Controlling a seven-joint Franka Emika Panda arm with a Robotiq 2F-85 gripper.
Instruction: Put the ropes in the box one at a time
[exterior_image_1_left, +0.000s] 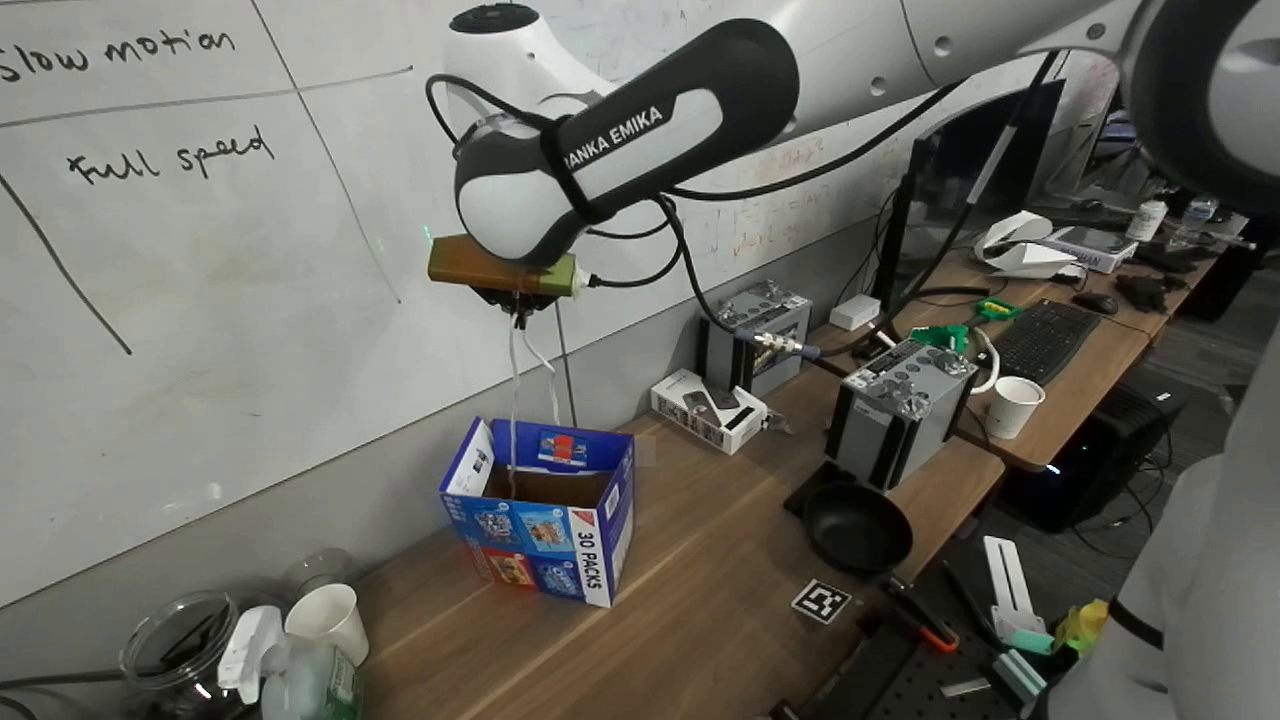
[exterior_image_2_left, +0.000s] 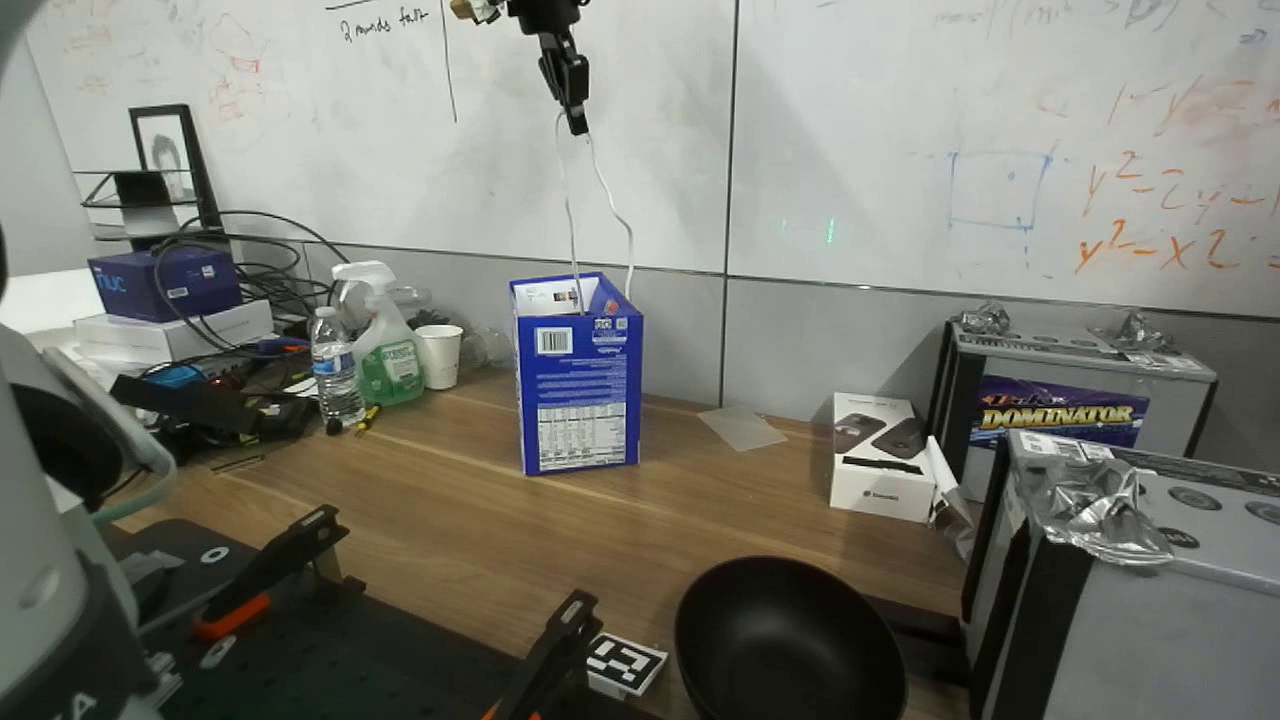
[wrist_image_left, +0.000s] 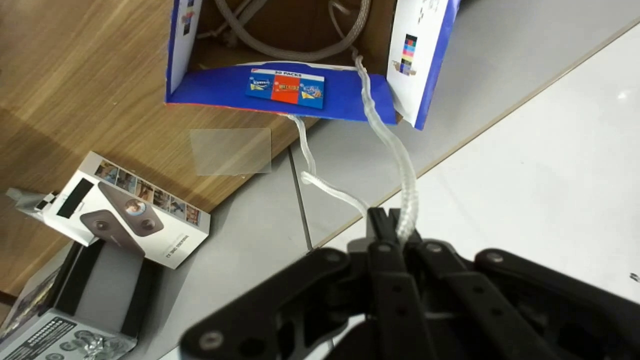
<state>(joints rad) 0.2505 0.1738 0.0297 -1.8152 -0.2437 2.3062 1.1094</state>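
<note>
The blue box stands open-topped on the table near the wall; it also shows in an exterior view and the wrist view. My gripper is high above the box, also seen in an exterior view. In the wrist view its fingers are shut on a white rope. One strand of this rope hangs down into the box. The other strand drops behind the box's back flap, seemingly outside; its lower end is hidden. Loops of white rope lie inside the box.
A whiteboard rises behind the box. A white carton and grey devices stand to one side, with a black pan in front. A spray bottle, water bottle and paper cup stand on the other side.
</note>
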